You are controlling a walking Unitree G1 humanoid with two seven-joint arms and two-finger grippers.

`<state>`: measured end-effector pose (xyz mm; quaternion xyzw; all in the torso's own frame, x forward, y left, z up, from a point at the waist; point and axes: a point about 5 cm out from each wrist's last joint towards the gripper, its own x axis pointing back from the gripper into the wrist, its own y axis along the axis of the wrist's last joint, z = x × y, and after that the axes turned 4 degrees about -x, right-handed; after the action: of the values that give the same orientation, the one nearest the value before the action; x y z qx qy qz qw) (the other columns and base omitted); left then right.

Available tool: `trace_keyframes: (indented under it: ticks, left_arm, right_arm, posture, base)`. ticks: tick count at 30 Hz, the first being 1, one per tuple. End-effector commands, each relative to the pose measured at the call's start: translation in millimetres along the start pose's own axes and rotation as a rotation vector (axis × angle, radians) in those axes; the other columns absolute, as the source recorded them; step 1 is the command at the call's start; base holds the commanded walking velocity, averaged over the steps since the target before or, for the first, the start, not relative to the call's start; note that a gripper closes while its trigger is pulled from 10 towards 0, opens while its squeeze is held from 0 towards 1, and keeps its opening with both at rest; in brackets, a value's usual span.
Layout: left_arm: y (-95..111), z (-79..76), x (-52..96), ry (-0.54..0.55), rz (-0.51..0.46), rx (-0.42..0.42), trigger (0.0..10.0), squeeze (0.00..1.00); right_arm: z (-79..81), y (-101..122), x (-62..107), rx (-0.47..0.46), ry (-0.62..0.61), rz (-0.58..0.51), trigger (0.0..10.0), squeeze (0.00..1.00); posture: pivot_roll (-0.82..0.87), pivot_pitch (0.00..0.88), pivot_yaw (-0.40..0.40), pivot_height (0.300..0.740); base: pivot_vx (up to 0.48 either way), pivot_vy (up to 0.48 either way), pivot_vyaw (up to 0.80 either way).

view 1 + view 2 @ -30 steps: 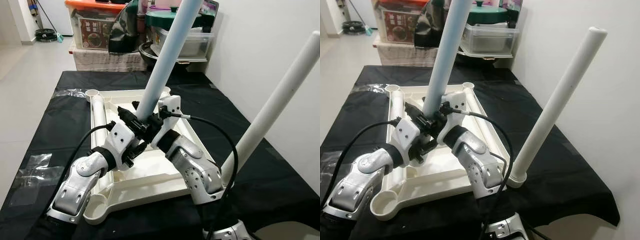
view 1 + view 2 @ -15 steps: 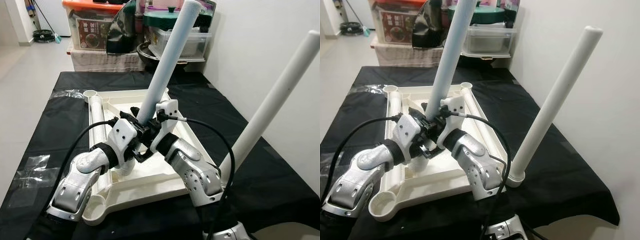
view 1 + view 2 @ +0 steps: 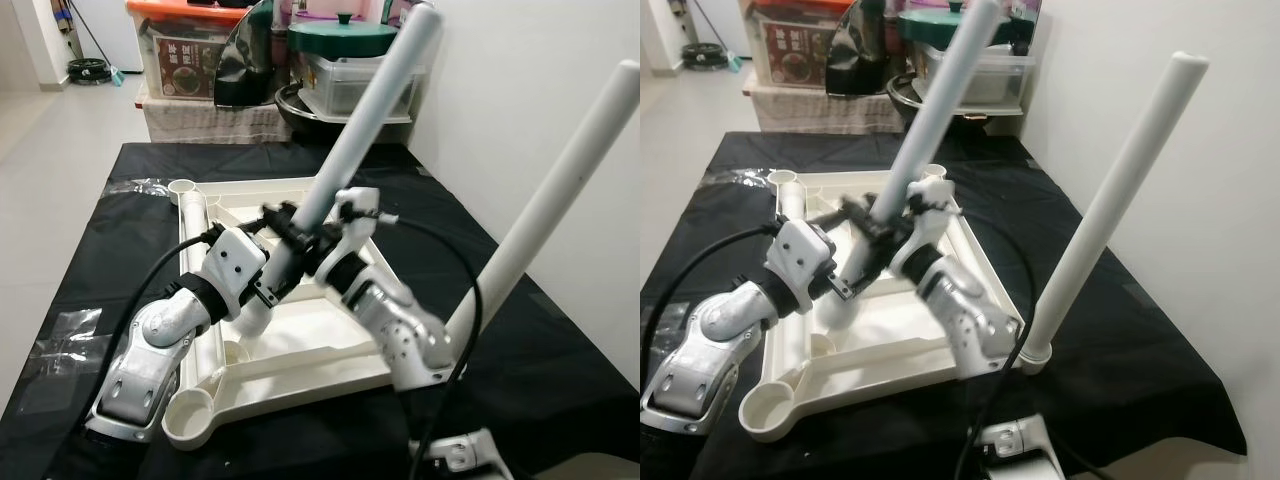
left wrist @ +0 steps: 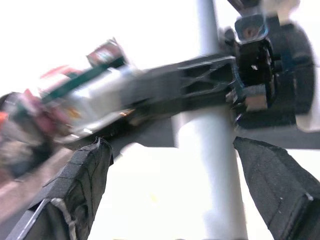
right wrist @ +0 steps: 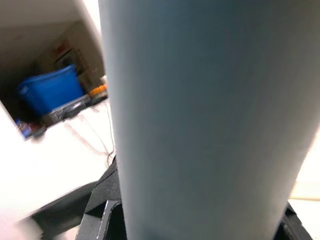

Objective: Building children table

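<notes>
An upturned white table top (image 3: 290,375) lies on a table under a black cloth. Both grippers meet at a white table leg (image 3: 375,110) that leans up to the right, its lower end down in the top's tray. My right gripper (image 3: 322,240) is shut on the leg, which looms close in the right wrist view (image 5: 200,125). My left gripper (image 4: 170,145) stands open around the leg (image 4: 215,165), with its fingers (image 4: 85,170) spread wide. A second leg (image 3: 545,210) stands slanted in the near right corner socket. A third leg (image 3: 195,225) lies along the top's left side.
Storage boxes (image 3: 190,60) and a green-lidded pot (image 3: 340,35) are stacked behind the table. A white wall runs close along the right. A clear plastic bag (image 3: 70,335) lies on the black cloth (image 3: 110,230) at the left. An empty corner socket (image 3: 195,425) sits at the near left.
The held leg has tipped further to the right, its top end swinging right. My right gripper moved with it and is blurred.
</notes>
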<state>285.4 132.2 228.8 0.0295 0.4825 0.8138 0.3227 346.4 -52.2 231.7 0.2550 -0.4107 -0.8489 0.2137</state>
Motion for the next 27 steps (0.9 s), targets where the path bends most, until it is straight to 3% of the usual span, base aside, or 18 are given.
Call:
trace_keyframes:
  ticks: [1, 3, 8, 11, 13, 14, 15, 16, 17, 18, 19, 21, 27]
  left_arm:
    - [5.1, 3.2, 7.5, 0.015, -0.018, -0.024, 10.0, 0.0]
    - [8.7, 2.1, 10.7, 0.012, -0.031, -0.009, 10.0, 0.0]
    - [9.3, 1.9, 11.1, 0.013, -0.034, -0.006, 10.0, 0.0]
    - [17.2, -8.2, 19.9, 0.008, -0.064, 0.054, 10.0, 0.0]
    - [10.9, -10.7, 26.3, 0.052, -0.031, 0.084, 10.0, 0.0]
    - [10.9, -10.7, 26.3, 0.052, -0.031, 0.084, 10.0, 0.0]
    - [6.3, -12.3, 30.3, 0.077, -0.004, 0.092, 10.0, 0.0]
    - [6.3, -12.3, 30.3, 0.077, -0.004, 0.092, 10.0, 0.0]
    - [0.6, -13.7, 35.0, 0.123, 0.035, 0.112, 10.0, 0.0]
    - [0.6, -13.7, 35.0, 0.123, 0.035, 0.112, 10.0, 0.0]
    - [-4.1, -14.8, 40.4, 0.168, 0.071, 0.133, 10.0, 0.0]
    - [-9.1, -16.8, 47.6, 0.222, 0.116, 0.167, 10.0, 0.0]
    - [-8.4, -14.4, 58.7, 0.29, 0.151, 0.141, 10.0, 0.0]
  right_arm:
    - [-1.4, 19.7, -6.6, -0.075, -0.024, -0.065, 0.0, 0.0]
    - [-2.4, 31.7, -9.9, -0.12, -0.033, -0.1, 0.0, 0.0]
    - [-2.5, 33.5, -10.4, -0.129, -0.034, -0.106, 0.0, 0.0]
    - [-11.2, 46.5, -12.8, -0.055, -0.108, -0.161, 0.0, 0.0]
    - [-9.4, 51.1, -12.3, 0.097, -0.122, -0.173, 0.0, 0.0]
    - [-9.4, 51.1, -12.3, 0.097, -0.122, -0.173, 0.0, 0.0]
    - [-3.8, 51.4, -12.6, 0.19, -0.098, -0.166, 0.0, 0.0]
    - [-3.8, 51.4, -12.6, 0.19, -0.098, -0.166, 0.0, 0.0]
    - [1.7, 51.5, -12.1, 0.275, -0.085, -0.158, 8.1, 0.0]
    - [1.7, 51.5, -12.1, 0.275, -0.085, -0.158, 8.1, 0.0]
    - [6.6, 52.5, -10.5, 0.342, -0.077, -0.16, 10.0, 0.0]
    - [11.0, 54.9, -6.8, 0.398, -0.077, -0.175, 10.0, 0.0]
    - [2.9, 62.9, 4.4, 0.347, -0.189, -0.218, 10.0, 0.0]
  posture:
    - [0.08, 0.0, -0.098, 0.74]
    - [0.08, 0.0, -0.098, 0.74]
    - [0.08, 0.0, -0.098, 0.74]
    - [0.1, 0.0, -0.108, 0.74]
    - [0.1, 0.0, -0.108, 0.74]
    - [0.1, 0.0, -0.108, 0.74]
    - [0.1, 0.0, -0.108, 0.74]
    - [0.1, 0.0, -0.108, 0.74]
    - [0.09, 0.0, -0.105, 0.74]
    - [0.09, 0.0, -0.105, 0.74]
    - [0.09, 0.0, -0.106, 0.74]
    - [0.1, 0.0, -0.112, 0.74]
    - [0.11, 0.0, -0.124, 0.74]
  base:
    - [0.0, 0.0, 0.0]
    - [0.0, 0.0, 0.0]
    - [0.0, 0.0, 0.0]
    - [0.0, 0.0, 0.0]
    - [0.0, 0.0, 0.0]
    - [0.0, 0.0, 0.0]
    - [0.0, 0.0, 0.0]
    - [0.0, 0.0, 0.0]
    - [0.0, 0.0, 0.0]
    - [0.0, 0.0, 0.0]
    - [0.0, 0.0, 0.0]
    - [0.0, 0.0, 0.0]
    - [0.0, 0.0, 0.0]
